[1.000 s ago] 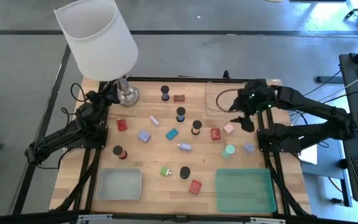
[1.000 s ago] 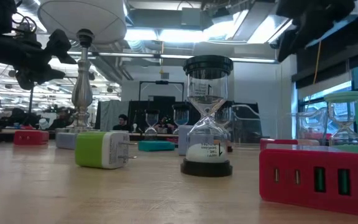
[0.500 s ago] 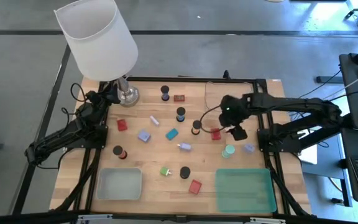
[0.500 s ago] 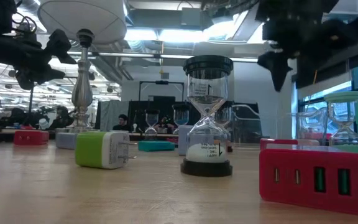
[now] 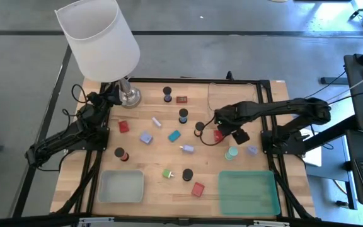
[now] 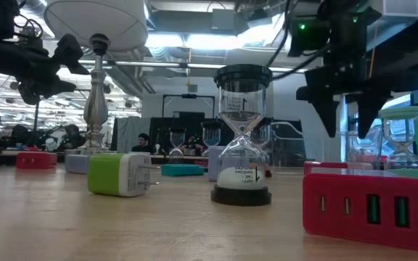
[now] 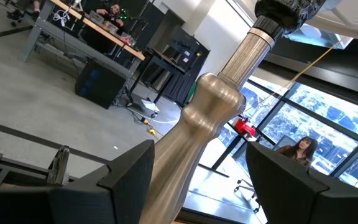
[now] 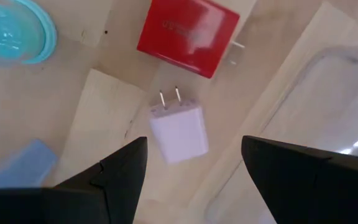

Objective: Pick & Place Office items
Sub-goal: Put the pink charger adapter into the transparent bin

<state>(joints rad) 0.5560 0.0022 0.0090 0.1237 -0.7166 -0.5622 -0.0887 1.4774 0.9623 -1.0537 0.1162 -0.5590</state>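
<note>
Since a second ago my right gripper [image 5: 217,128] turned and came down almost straight, now over the red charger [image 8: 188,35] and pink charger [image 8: 179,132], fingers apart, empty. Dark-capped hourglass [image 5: 198,128] stands just beside the red charger, teal hourglass [image 5: 232,152] near. Left gripper [image 5: 110,94] waits open around the lamp stem [image 7: 210,124].

**Office items scattered around the lamp-side table**

Taking the lamp [image 5: 106,50] as landmark: a dark-topped sand timer [image 5: 167,94] and a red block [image 5: 181,99] lie nearest it. Farther off sit a red charger [image 5: 124,127], lilac-blue charger [image 5: 146,137], teal block [image 5: 174,135] and more upright timers [image 5: 183,116]. Farthest away lie a green plug [image 6: 119,174], a red charger [image 6: 366,209] and a teal-topped timer [image 5: 232,153].
</note>
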